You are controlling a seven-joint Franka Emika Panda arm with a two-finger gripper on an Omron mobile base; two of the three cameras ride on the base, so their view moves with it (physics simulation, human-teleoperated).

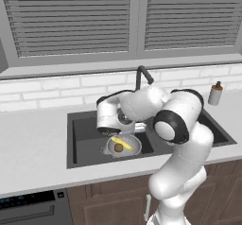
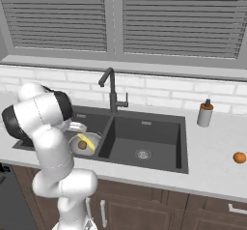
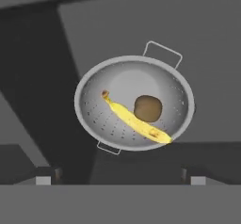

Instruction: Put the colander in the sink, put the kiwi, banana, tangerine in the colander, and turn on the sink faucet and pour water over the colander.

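In the left basin of the sink [image 1: 84, 129], close to its back wall, the colander [image 1: 133, 147] sat on the dark floor, with bare basin floor open in front of it toward the front wall. Inside it the banana [image 3: 134, 119] lay against the kiwi [image 3: 148, 108]; seen from the hand camera, its long axis ran diagonally across the bowl, stem end toward the upper left and the other tip resting near the lower right rim. The colander's two handles stuck out on opposite sides. The gripper [image 3: 121, 178] hovered above the colander, fingers spread wide and holding nothing. The sink faucet [image 2: 112, 90] stood behind the divider, spout pointing straight forward over the divider. Far right, the tangerine [image 2: 239, 157] lay on the counter [image 2: 212, 166], well apart from the sink.
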